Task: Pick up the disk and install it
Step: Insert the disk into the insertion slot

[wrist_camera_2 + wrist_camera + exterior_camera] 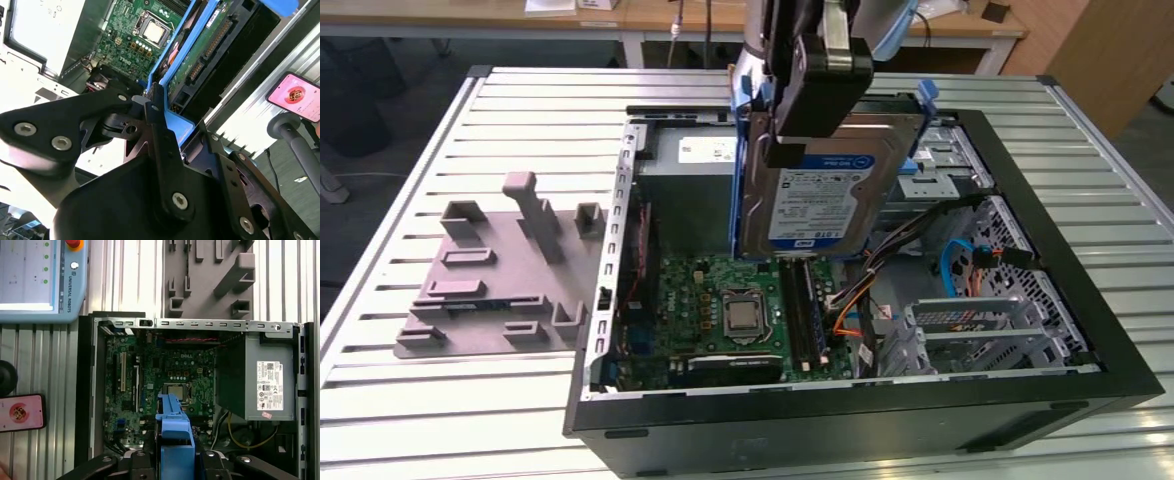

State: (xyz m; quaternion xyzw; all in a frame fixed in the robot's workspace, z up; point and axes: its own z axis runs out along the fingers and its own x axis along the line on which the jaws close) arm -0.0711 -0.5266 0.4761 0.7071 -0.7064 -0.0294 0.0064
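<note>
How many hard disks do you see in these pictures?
1. The disk hangs upright in the claw above the open computer case; others may be hidden inside the bays.

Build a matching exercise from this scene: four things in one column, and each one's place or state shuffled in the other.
Things:
1. disk
2. grey slotted tray
3. grey metal box with white sticker
4. phone

Places or states:
A. inside the computer case
B. shows a pink screen
C. held by the gripper above the case
D. on the table, at the exterior view's left of the case

Pairs: 1-C; 2-D; 3-A; 4-B
</note>
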